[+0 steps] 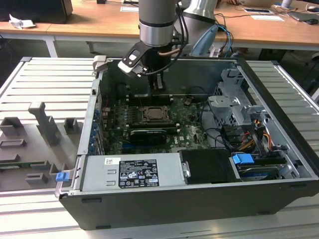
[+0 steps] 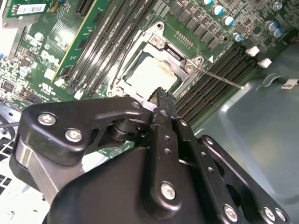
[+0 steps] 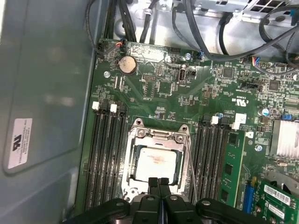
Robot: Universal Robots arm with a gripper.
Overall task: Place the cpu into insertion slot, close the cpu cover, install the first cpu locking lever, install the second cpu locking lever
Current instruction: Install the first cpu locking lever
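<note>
Already the cpu point(image 3: 156, 161) sits in the insertion slot point(image 1: 155, 115) on the motherboard point(image 3: 159, 88) inside the open computer case point(image 1: 199, 209), with the cpu cover point(image 3: 156, 134) lying flat around it. The gripper point(image 3: 159, 182), fingers pressed together on nothing, hangs over the cpu's edge, a thin lever point(image 3: 189, 163) alongside the slot

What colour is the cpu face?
Pale silver-beige cpu, with a faint brownish smudge at its centre; best in the first wrist view.

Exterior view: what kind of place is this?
Probably a robotics lab or workshop: a robot arm reaches into an open computer case on a slotted metal table, with wooden desks behind.
</note>
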